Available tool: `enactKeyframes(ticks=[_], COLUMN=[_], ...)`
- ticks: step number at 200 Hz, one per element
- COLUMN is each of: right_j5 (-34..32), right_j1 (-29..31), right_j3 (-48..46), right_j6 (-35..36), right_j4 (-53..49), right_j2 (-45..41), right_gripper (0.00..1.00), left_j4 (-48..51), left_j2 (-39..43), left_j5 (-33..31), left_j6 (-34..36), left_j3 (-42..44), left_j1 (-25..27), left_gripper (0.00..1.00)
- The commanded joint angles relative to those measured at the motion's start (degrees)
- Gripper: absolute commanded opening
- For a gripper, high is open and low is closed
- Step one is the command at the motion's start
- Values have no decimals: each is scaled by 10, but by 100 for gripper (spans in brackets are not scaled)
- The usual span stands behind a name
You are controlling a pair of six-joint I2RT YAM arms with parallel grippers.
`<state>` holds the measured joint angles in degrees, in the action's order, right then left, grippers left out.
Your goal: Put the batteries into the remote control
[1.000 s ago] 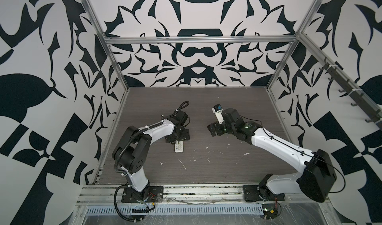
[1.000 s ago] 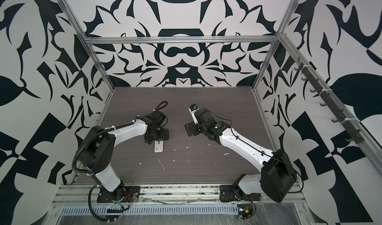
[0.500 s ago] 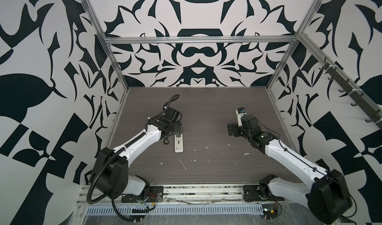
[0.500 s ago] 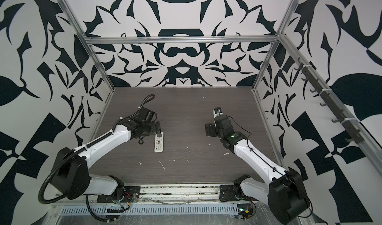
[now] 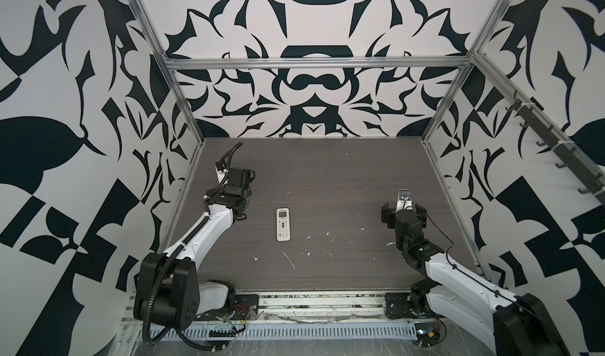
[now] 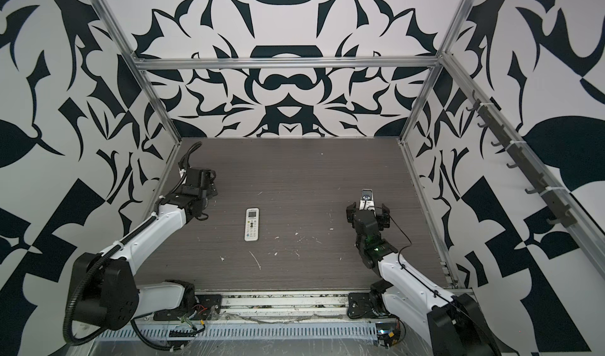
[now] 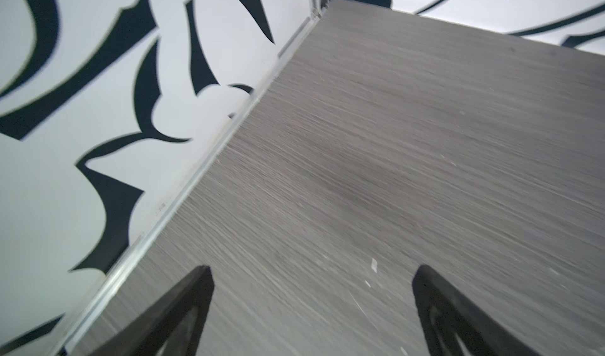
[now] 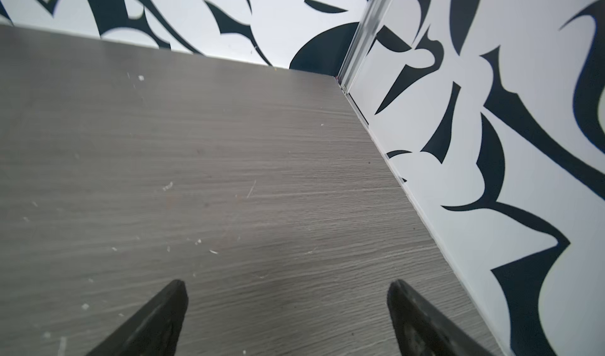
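Note:
The remote control (image 5: pixel 283 224) (image 6: pixel 251 224) lies alone, buttons and grey screen up, on the middle of the dark wood-grain table in both top views. No batteries show in any view. My left gripper (image 5: pixel 244 178) (image 6: pixel 204 179) hovers well to the remote's left, near the left wall. In the left wrist view the left gripper (image 7: pixel 311 272) is open over bare table. My right gripper (image 5: pixel 404 208) (image 6: pixel 368 212) stands far to the remote's right. The right wrist view shows the right gripper (image 8: pixel 286 285) open and holding nothing.
White scraps (image 5: pixel 288 259) are scattered over the table's front half. Patterned walls with aluminium posts (image 5: pixel 438 122) close in the table on three sides. Both arm bases sit on the rail along the front edge (image 5: pixel 320 300).
Both grippers have drawn away from the middle, the left one toward the left wall and the right one toward the right wall. The remote now lies uncovered.

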<state>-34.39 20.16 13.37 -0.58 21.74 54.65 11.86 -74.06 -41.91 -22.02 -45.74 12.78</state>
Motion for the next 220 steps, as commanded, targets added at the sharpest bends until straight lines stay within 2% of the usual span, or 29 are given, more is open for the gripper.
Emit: enactKeyframes(ticks=[1, 15, 36, 86, 105, 134, 155, 171, 188, 204, 220], right_j5=[11, 18, 29, 29, 40, 62, 77, 64, 70, 74, 80], right_j1=[-19, -36, -53, -56, -59, -65, -76, -78, -81, -91, -106], right_j3=[13, 10, 23, 37, 20, 15, 16, 26, 46, 52, 61], right_j6=[55, 38, 24, 37, 38, 39, 28, 36, 19, 13, -6], right_j4=[129, 180, 233, 297, 356, 416, 419, 442, 376, 372, 339], right_j2=[34, 72, 147, 235, 266, 325, 341, 370, 354, 359, 351], right_gripper=[99, 99, 99, 99, 99, 99, 99, 99, 99, 99, 99], left_j4=[-158, -278, -409, -645, -659, -775, -695, -684, -658, -748, -646], left_j2=[6, 27, 24, -84, -103, -154, -132, -134, -135, -176, -144], left_j5=[-33, -9, 25, 23, 39, 60, 95, 143, 189, 195, 205], left_j6=[90, 166, 203, 244, 243, 247, 221, 201, 162, 176, 156], left_j3=[69, 126, 185, 242, 247, 280, 265, 259, 259, 272, 250], left_j1=[-6, -6, -6, -13, -17, -32, -46, -76, -112, -122, -124], left_gripper=[99, 99, 99, 99, 99, 99, 99, 99, 99, 99, 99])
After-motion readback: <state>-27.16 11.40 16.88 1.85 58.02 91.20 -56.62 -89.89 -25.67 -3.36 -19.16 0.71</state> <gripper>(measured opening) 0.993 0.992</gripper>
